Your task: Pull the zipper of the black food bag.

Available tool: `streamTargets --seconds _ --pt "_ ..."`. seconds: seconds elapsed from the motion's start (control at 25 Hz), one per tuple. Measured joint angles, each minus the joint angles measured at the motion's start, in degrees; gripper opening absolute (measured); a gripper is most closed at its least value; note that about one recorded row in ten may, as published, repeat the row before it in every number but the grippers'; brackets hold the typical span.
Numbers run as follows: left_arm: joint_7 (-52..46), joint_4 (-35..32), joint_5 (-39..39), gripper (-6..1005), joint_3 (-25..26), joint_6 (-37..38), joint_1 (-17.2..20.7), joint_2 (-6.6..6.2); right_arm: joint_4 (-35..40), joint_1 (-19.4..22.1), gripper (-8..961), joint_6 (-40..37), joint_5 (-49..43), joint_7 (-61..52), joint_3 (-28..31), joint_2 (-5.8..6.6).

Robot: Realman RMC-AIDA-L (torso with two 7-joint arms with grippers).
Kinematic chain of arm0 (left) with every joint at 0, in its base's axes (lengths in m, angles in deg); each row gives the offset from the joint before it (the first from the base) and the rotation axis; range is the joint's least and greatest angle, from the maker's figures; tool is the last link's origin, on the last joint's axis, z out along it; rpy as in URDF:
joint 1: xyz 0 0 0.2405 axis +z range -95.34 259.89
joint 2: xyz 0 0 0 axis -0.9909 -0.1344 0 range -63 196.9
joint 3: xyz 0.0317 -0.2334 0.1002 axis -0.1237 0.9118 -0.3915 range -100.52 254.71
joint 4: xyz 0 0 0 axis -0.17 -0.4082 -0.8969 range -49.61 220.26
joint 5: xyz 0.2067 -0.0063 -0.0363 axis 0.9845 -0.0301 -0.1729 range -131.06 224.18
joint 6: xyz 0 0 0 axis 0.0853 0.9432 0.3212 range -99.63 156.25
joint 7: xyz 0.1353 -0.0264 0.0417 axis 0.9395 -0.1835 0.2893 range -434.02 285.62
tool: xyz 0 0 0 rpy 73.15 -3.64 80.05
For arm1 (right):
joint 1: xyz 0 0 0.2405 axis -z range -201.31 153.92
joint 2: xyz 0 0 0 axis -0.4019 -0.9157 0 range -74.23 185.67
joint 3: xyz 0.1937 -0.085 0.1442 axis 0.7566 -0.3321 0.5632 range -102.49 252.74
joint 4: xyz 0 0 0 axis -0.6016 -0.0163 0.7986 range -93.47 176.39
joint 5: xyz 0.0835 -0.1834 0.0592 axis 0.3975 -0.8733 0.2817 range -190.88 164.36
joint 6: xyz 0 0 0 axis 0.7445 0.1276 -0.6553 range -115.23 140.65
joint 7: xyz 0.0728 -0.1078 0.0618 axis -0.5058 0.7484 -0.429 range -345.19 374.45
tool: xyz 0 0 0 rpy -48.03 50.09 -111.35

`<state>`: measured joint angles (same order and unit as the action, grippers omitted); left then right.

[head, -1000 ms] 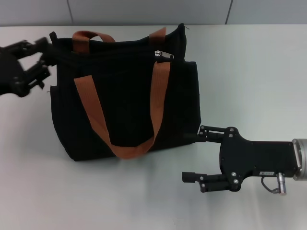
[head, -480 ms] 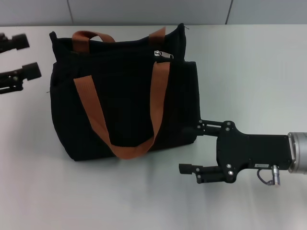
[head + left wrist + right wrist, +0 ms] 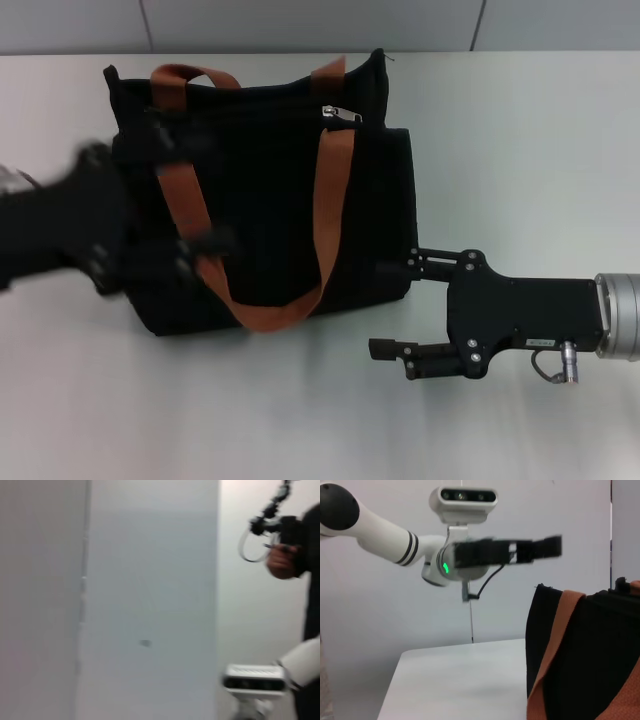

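Note:
The black food bag (image 3: 270,200) lies on the table with two rust-brown straps (image 3: 332,190) across its front. The zipper's silver pull tab (image 3: 340,113) sits on the zipper line near the bag's upper right edge. My left gripper (image 3: 190,190) is motion-blurred over the bag's left part, its fingers spread wide apart and holding nothing. My right gripper (image 3: 398,303) is open and empty at the bag's lower right corner, its upper finger close to the bag's side. The right wrist view shows the bag (image 3: 590,650) and the left gripper (image 3: 540,547) above it.
The white table (image 3: 520,150) stretches to the right of and in front of the bag. A grey wall runs along the back. The left wrist view shows the wall, the right arm's wrist camera (image 3: 255,677) and a person on the right.
My left gripper has swung from the table left of the bag to over the bag's left front. My right gripper has crept slightly left toward the bag. The bag has not moved.

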<state>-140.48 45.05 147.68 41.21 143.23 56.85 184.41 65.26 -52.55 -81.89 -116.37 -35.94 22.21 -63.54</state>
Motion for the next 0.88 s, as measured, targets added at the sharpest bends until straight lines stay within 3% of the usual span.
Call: streamTargets --seconds 0.04,0.08,0.16,0.56,0.88 --pt "2.7 1.4 0.6 820 -3.3 -0.2 0.6 0.63 -0.2 0.0 783 -0.1 0.0 0.2 -0.1 -0.01" --pt "2.7 1.4 0.6 820 -3.3 -0.2 0.6 0.63 -0.2 0.0 783 -0.1 0.0 0.2 -0.1 -0.01" --pt "5.9 5.2 1.2 819 -8.2 -1.0 1.7 0.65 -0.7 0.0 783 -0.4 0.0 0.2 -0.4 -0.01" --pt "11.7 10.1 7.5 813 -9.9 -11.8 6.7 0.32 -3.1 0.8 783 -0.7 -0.1 0.3 -4.7 -0.02" --pt "11.7 10.9 9.0 809 -10.3 -12.0 7.1 0.38 -4.5 0.8 783 0.1 0.0 1.4 -5.2 -0.12"
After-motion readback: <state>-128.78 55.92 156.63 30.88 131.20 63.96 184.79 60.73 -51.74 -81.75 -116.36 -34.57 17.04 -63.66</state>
